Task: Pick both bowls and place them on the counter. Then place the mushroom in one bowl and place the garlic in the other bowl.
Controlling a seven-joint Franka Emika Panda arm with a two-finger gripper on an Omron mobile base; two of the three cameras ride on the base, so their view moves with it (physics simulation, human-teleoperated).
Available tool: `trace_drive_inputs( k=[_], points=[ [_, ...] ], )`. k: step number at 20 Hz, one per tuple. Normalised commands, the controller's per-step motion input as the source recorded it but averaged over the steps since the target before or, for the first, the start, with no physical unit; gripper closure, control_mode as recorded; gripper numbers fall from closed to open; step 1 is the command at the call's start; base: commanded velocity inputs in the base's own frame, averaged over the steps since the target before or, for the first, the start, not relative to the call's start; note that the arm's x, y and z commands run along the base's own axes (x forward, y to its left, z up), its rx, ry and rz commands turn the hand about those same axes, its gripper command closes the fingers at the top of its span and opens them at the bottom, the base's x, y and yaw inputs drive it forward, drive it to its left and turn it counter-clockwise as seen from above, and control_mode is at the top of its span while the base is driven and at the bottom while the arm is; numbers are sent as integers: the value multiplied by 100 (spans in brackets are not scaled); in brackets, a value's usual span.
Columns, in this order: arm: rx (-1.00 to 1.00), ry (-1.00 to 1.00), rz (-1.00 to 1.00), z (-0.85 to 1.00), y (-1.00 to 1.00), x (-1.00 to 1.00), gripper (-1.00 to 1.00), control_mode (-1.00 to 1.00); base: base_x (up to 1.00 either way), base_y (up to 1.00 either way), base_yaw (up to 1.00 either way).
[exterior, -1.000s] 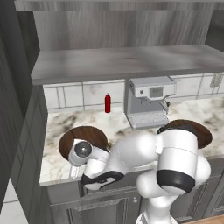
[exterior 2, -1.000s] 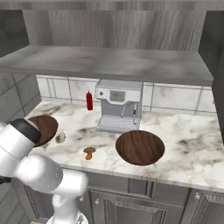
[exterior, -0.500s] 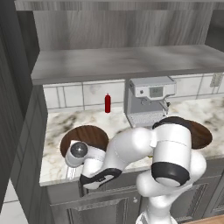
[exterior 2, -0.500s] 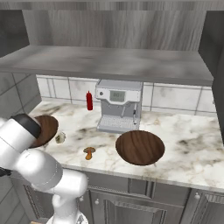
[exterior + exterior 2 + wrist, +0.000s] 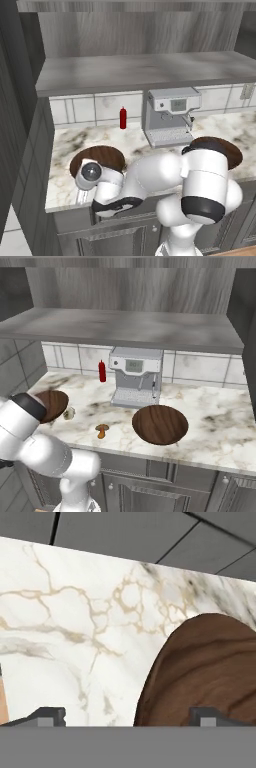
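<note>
Bowls both on the counter (image 5: pixel 210 421), well apart. Left bowl (image 5: pixel 97 157) near the counter's left end, close to the front edge, partly covered by the arm in the left base view; seen again in the right base view (image 5: pixel 52 403) and, close up in the hand view (image 5: pixel 205 672), as a wide curve of dark grained wood over white marble. Right bowl (image 5: pixel 160 423) in front of the coffee machine (image 5: pixel 135 381), near the front edge, interior bare; in the left base view (image 5: pixel 222 150) mostly behind the arm's upper link.

Mushroom (image 5: pixel 102 430) on the marble between the two bowls, orange-brown cap, lying apart from both. Garlic (image 5: pixel 69 413) just beside the right rim of the left bowl, on the marble rather than inside it, as far as can be told at this size.

Gripper (image 5: pixel 127 714) low over the counter beside the left bowl, fingertips (image 5: pixel 47 714) spread wide apart with the bowl's rim between them; one tip over bare marble, the other over the bowl's wood. Cannot tell whether that tip touches the bowl.

Red bottle (image 5: pixel 102 371) upright against the tiled back wall, left of the coffee machine. Grey shelf slab (image 5: pixel 125 328) above, spanning the width of the counter.
</note>
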Motion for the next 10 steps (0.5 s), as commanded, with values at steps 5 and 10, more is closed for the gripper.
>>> trace_drive_inputs(
  k=[5,10],
  points=[
    [0,-2,-4,30,-31,0,-100,-100,0,0,0],
    [3,0,-4,36,-40,-1,-100,-100,0,0,0]
  ],
)
